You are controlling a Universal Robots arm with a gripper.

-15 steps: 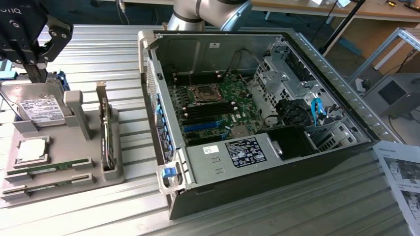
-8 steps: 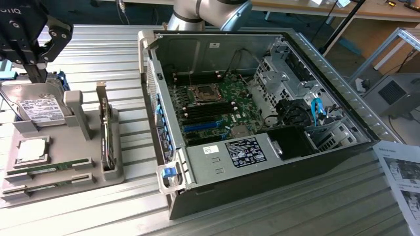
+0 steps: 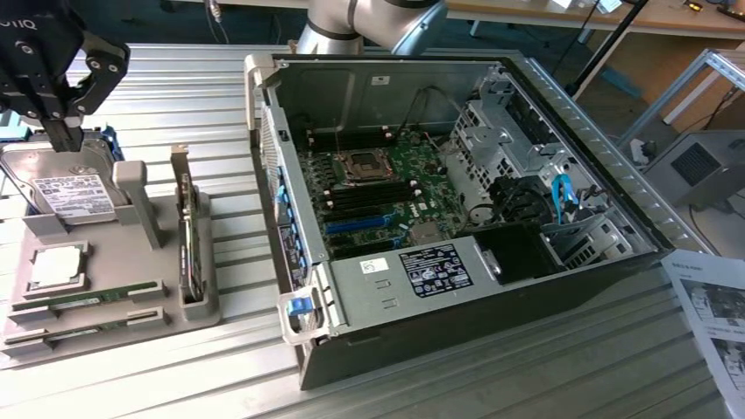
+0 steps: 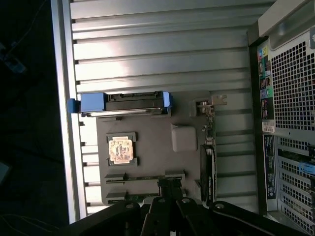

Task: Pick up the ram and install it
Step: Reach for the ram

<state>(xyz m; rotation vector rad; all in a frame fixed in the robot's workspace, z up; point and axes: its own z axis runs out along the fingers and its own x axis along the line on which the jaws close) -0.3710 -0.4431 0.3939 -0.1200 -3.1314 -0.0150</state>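
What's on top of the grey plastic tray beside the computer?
Silver hard drive, square processor, two green ram sticks, upright dark card. Black fingers cover part of the drive.

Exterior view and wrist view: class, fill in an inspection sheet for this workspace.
Surface: ribbed metal table bearing a grey tray and an open computer case.
Job's things: two ram sticks lying in the tray; motherboard exposed.
Clutter: hard drive, processor, upright card, printed sheet.
Grippers: gripper shut, above the hard drive.
Cables: blue cable inside the case.
Surroundings: wooden desk behind.
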